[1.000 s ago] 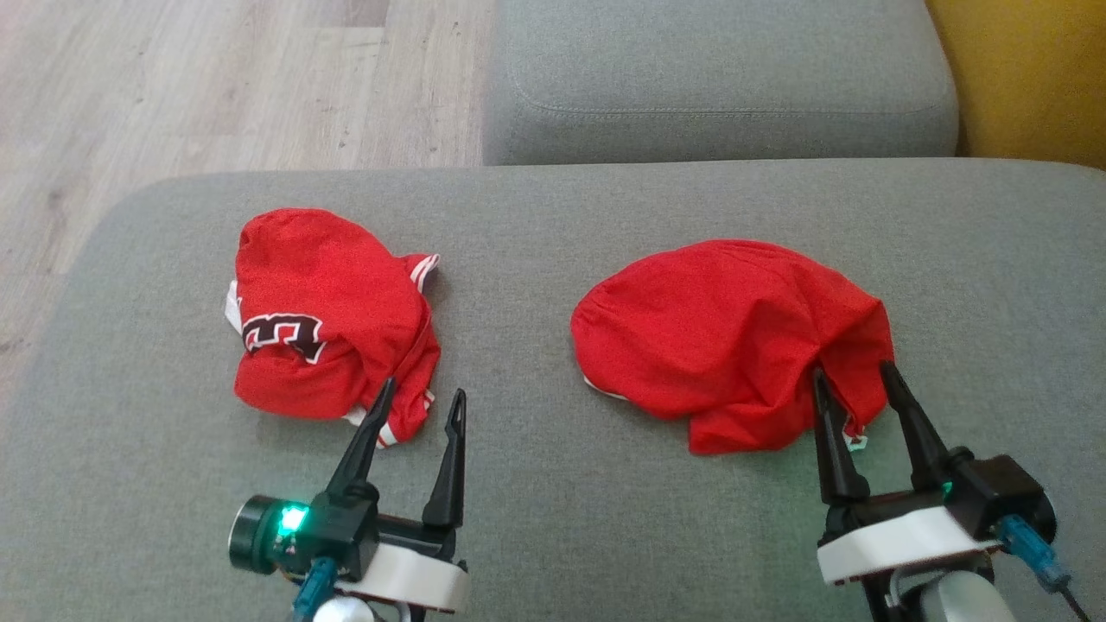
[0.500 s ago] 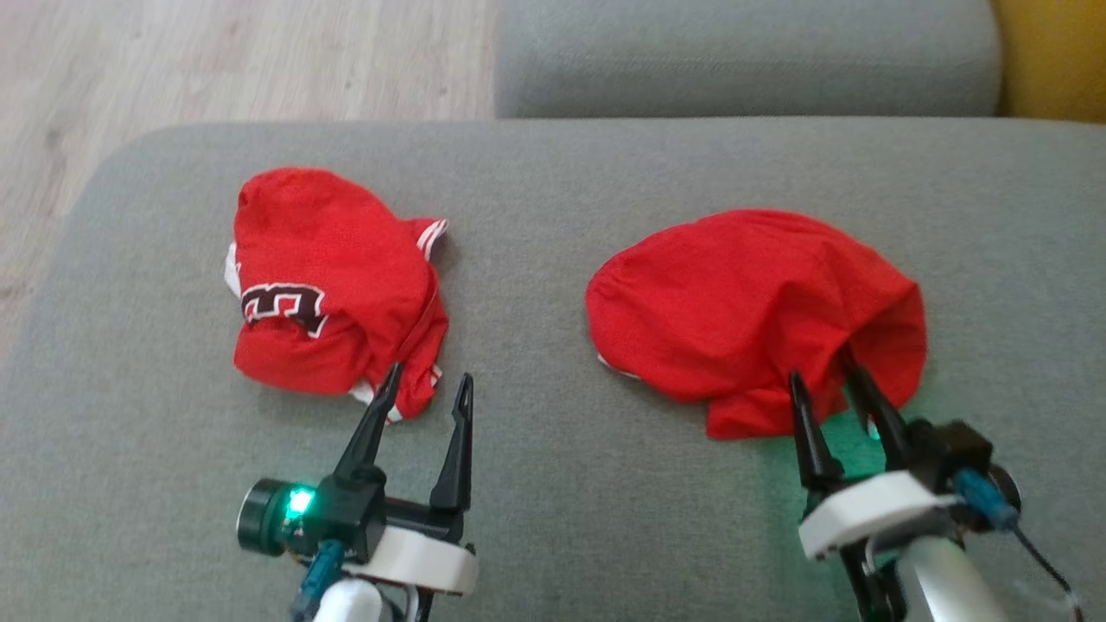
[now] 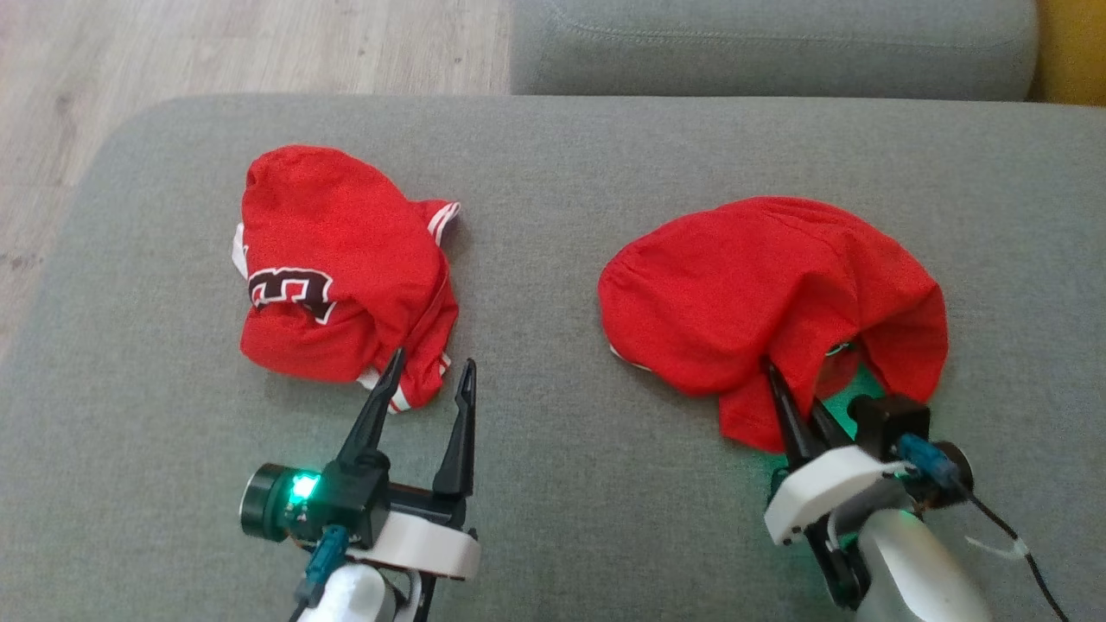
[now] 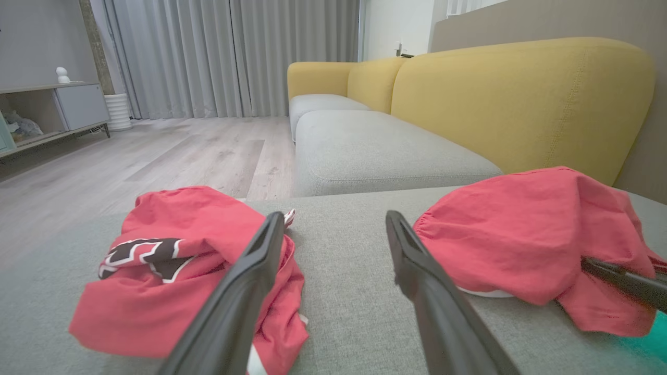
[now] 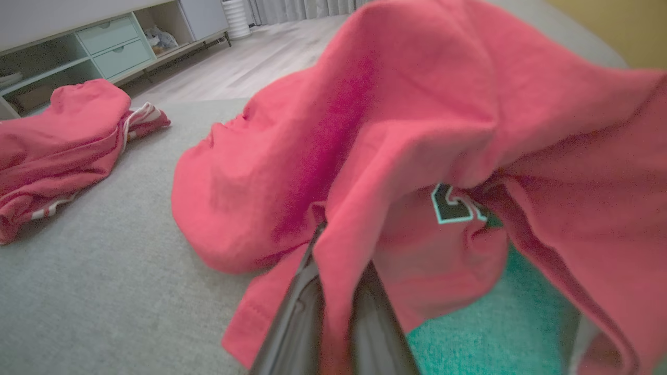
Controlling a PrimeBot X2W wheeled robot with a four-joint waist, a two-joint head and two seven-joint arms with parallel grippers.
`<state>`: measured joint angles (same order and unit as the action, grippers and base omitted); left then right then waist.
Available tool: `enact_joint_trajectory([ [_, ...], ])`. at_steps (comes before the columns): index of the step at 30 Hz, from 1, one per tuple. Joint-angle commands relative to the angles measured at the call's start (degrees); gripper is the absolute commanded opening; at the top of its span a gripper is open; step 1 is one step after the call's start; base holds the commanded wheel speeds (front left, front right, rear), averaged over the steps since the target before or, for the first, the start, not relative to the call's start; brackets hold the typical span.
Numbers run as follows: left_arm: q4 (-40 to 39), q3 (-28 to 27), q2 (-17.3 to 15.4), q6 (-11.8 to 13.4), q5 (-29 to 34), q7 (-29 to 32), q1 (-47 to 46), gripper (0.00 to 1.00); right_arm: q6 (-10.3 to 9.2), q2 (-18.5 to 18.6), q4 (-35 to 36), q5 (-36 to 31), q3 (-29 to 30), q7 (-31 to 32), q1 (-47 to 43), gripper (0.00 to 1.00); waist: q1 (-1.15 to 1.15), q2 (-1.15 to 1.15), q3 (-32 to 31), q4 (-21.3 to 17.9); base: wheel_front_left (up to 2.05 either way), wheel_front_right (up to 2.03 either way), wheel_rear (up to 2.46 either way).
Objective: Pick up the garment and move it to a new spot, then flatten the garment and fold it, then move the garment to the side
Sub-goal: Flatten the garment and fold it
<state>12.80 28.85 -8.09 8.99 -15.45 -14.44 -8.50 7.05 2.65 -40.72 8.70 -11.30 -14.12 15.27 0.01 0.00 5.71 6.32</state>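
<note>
On the grey cushion (image 3: 553,484), the red garment (image 3: 760,285) lies bunched on the cushion's right half. Its near hem is raised off the cushion and pinched between the pressed-together fingers of the right claw (image 3: 797,415). A crumpled red jersey (image 3: 337,250) lies on the cushion's left half. The left claw (image 3: 434,358) hovers over the cushion's near left part, spread wide and holding nothing.

Soft even daylight, faint shadows; right wrist view blurs close up (green glow).
</note>
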Motion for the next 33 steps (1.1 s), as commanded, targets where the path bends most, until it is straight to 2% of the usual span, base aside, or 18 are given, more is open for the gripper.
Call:
enact_joint_trajectory([
  [1, -1.5, -2.4, 0.0, -0.1, 0.5, -0.6, -2.7, 1.0, 0.44, 0.2, 1.7, 0.3, -1.6, -0.6, 2.1, 0.0, -0.01, 0.0, -0.4, -0.2, 0.0, 0.0, 0.0],
  [11, -0.9, -3.4, 0.5, -0.6, 0.7, -0.6, -0.5, 1.0, 0.44, 0.2, 13.9, 6.0, -10.5, -0.8, 5.0, 0.0, -0.01, 0.0, -5.0, -1.0, 0.0, 0.0, 0.0],
  [18, -1.0, -4.2, 0.7, -0.6, 0.9, -0.6, 1.5, 1.0, 0.44, 0.2, 24.2, 17.0, -12.4, 2.3, 9.7, 0.0, -0.01, 0.0, -7.1, -0.9, 0.0, 0.0, 0.0],
  [22, -1.4, -4.6, 0.7, -0.7, 1.1, -0.6, 2.4, 1.0, 0.44, 0.2, 26.2, 22.9, -7.4, 4.9, 9.1, 0.0, -0.01, 0.0, -7.4, -1.1, 0.0, 0.0, 0.0],
  [27, -1.5, -4.9, 0.7, -0.8, 1.3, -0.6, 3.0, 1.0, 0.44, 0.2, 22.0, 25.4, 2.5, 10.3, 4.1, 0.0, -0.01, 0.0, -6.5, -1.8, 0.0, 0.0, 0.0],
  [33, -1.4, -4.8, 1.0, -1.3, 1.9, -0.6, 2.1, 1.0, 0.44, 0.2, 12.9, 18.4, 16.3, 10.4, 2.6, 0.0, -0.01, 0.0, -4.7, -3.3, 0.0, 0.0, 0.0],
])
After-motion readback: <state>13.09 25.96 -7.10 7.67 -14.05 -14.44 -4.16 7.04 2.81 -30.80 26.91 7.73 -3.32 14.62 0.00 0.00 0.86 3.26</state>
